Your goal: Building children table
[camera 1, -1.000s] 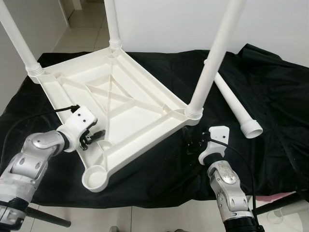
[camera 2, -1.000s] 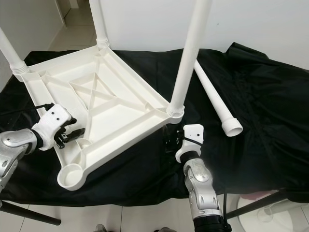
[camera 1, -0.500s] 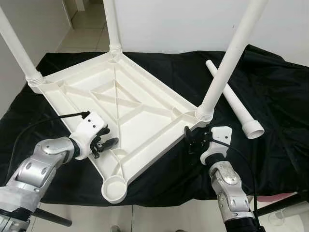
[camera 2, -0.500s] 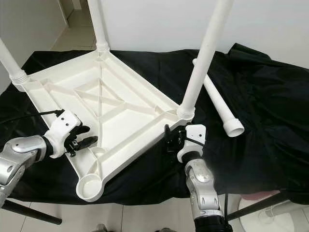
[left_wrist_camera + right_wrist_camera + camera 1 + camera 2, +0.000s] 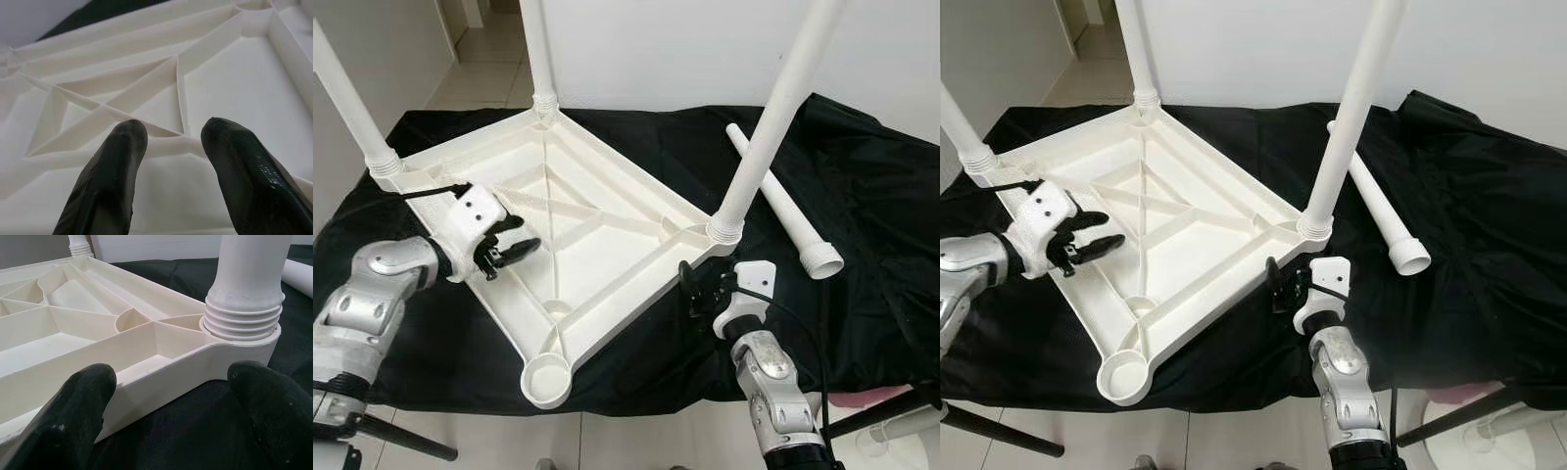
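Note:
A white plastic table top (image 5: 597,235) lies upside down on a black cloth. Three white legs stand screwed into its corners: the right one (image 5: 773,117), the far one (image 5: 538,49) and the left one (image 5: 347,98). The near corner socket (image 5: 546,377) is empty. A loose fourth leg (image 5: 783,201) lies on the cloth to the right. My left gripper (image 5: 524,233) hovers open over the top's left edge, holding nothing; its fingers (image 5: 117,161) point at the ribs. My right gripper (image 5: 693,289) is open in front of the right-leg corner (image 5: 244,328), fingers spread wide.
The black cloth (image 5: 871,264) covers a low platform, its near edge just below the empty socket. Black poles slant at the lower left (image 5: 401,443) and lower right (image 5: 881,416). A white round base (image 5: 1489,441) stands on the tiled floor at the right.
The table top swung so its near corner moved rightward. My left gripper has lifted off the left edge and risen. My right gripper stays by the right-leg corner.

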Robot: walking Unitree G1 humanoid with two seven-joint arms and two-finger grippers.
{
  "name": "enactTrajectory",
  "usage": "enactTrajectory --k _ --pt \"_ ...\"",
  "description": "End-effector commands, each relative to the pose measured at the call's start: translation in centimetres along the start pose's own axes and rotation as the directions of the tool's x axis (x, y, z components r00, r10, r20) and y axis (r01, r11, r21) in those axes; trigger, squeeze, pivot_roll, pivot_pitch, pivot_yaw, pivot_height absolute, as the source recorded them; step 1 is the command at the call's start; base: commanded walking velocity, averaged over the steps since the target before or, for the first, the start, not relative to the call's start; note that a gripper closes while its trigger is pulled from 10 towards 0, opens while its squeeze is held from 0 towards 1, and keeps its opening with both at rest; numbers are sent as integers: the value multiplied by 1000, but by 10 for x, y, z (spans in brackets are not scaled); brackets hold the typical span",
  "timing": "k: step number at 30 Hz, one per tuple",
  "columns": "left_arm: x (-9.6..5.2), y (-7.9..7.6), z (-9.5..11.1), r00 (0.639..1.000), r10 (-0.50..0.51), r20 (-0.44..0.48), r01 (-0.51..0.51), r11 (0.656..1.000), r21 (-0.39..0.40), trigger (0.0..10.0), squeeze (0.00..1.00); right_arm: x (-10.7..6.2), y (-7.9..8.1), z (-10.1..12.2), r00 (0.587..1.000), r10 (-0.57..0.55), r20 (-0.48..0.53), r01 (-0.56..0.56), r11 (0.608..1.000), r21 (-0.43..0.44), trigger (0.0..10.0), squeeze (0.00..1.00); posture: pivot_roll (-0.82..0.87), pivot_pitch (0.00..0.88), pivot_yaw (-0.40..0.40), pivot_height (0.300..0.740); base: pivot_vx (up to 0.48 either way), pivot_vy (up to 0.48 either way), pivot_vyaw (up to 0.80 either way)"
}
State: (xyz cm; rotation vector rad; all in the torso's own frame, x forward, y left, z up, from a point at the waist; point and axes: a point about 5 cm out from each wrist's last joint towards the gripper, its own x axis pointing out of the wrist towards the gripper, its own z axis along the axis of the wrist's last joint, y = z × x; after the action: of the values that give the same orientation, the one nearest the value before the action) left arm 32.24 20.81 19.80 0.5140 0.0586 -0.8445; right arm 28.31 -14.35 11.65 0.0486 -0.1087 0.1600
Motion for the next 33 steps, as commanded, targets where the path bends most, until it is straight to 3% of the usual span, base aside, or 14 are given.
enactTrajectory --k 1,4,10,11,18,19,20,21,22,25,30,33 --pt "-4 -12 -1 987 -160 14 160 987 13 10000 0 -3 0 -7 1000 -2 -30 2 1000 9 10000 0 -24 100 23 740 0 0 0" --pt "-7 -21 -6 966 -259 0 259 966 11 10000 0 -3 -1 -7 1000 -6 -29 6 1000 8 10000 0 -24 106 23 740 0 0 0" --pt "-12 -21 -14 946 -321 -50 320 947 -37 10000 8 -3 -1 -7 1000 -3 -31 4 1000 6 10000 0 -24 113 20 740 0 0 0" --pt "-13 -21 -15 938 -341 -63 339 940 -40 10000 1000 -3 -1 -7 999 -3 -32 3 1000 5 10000 0 -23 115 20 740 0 0 0" --pt "-18 -24 -20 909 -404 -99 402 915 -42 10000 1000 -2 -2 -6 1000 0 -31 1 1000 3 10000 0 -22 116 19 740 0 0 0" --pt "-24 -28 -25 879 -453 -146 454 891 -33 10000 537 -1 -2 -6 1000 -1 -30 1 1000 2 10000 0 -23 115 21 740 0 0 0" --pt "-24 -28 -25 879 -453 -146 454 891 -33 10000 537 -1 -2 -6 1000 -1 -30 1 1000 2 10000 0 -23 115 21 740 0 0 0" --pt "-28 -30 -29 854 -486 -183 485 873 -55 10000 0 -1 -2 -6 1000 -1 -29 1 1000 1 10000 0 -23 115 22 740 0 0 0" --pt "-30 -31 -30 835 -511 -203 511 858 -61 10000 0 -1 -2 -6 1000 -2 -28 2 1000 2 10000 0 -24 113 24 740 0 0 0" --pt "-32 -31 -31 822 -527 -215 525 848 -71 10000 0 -1 -2 -6 1000 -3 -28 3 1000 1 10000 0 -24 113 24 740 0 0 0" --pt "-34 -28 -27 820 -538 -197 533 842 -83 10000 0 -2 -2 -6 1000 -8 -28 8 1000 2 10000 0 -26 115 29 740 0 0 0" --pt "-29 -38 -25 811 -561 -167 554 827 -91 10000 0 -2 -2 -6 1000 -14 -27 14 1000 5 10000 0 -29 115 31 740 0 0 0"
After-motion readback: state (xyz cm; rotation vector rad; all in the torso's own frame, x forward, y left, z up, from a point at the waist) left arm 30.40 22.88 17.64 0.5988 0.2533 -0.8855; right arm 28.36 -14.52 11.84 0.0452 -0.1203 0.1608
